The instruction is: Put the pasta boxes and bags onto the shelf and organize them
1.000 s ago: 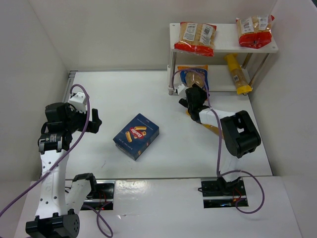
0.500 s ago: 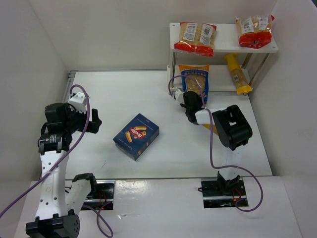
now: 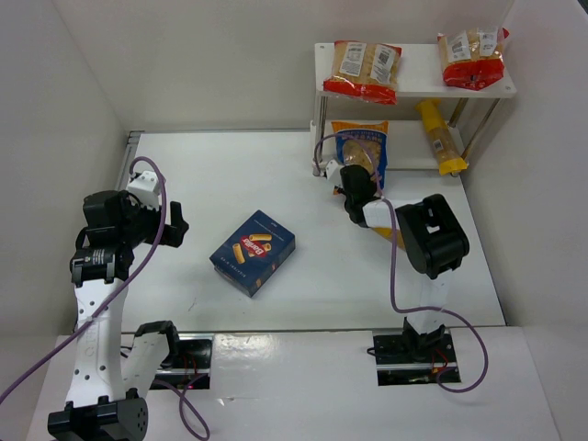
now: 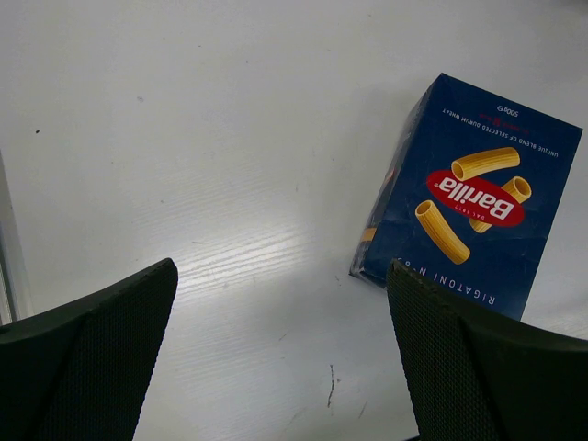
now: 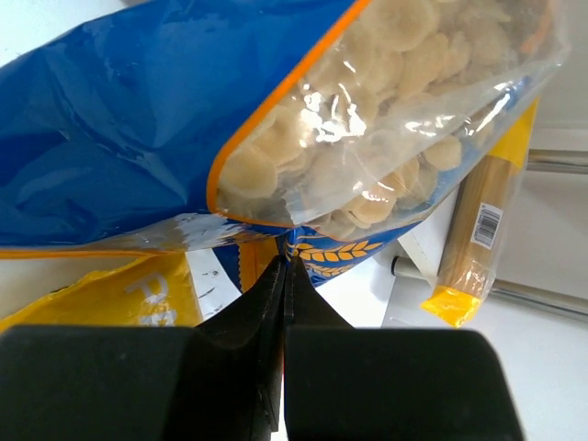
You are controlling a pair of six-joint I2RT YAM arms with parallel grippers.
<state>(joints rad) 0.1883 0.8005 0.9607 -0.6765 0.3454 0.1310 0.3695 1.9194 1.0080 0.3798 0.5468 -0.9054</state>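
Note:
The dark-blue pasta box (image 3: pixel 253 252) lies flat mid-table; in the left wrist view the box (image 4: pixel 478 197) is to the right of my open left gripper (image 4: pixel 280 266), which holds nothing. That left gripper (image 3: pixel 170 225) hovers left of the box. My right gripper (image 3: pixel 354 179) is at the foot of the white shelf (image 3: pixel 418 83). Its jaws (image 5: pixel 285 262) are pressed together on the bottom seam of the blue-trimmed bag (image 5: pixel 184 119), which stands upright (image 3: pixel 360 147) against the lower tier. Two red-trimmed bags (image 3: pixel 366 69) (image 3: pixel 473 57) lie on the top board.
A long orange-yellow bag (image 3: pixel 439 138) lies on the lower tier at the right, also visible as the narrow packet (image 5: pixel 478 239). A yellow packet (image 5: pixel 101 294) lies under the blue-trimmed bag by my right fingers. White walls enclose the table on the left, back and right.
My right gripper closed from wide open onto the blue-trimmed bag's lower edge, and the bag now stands upright at the shelf front. The left arm and the box stayed put.

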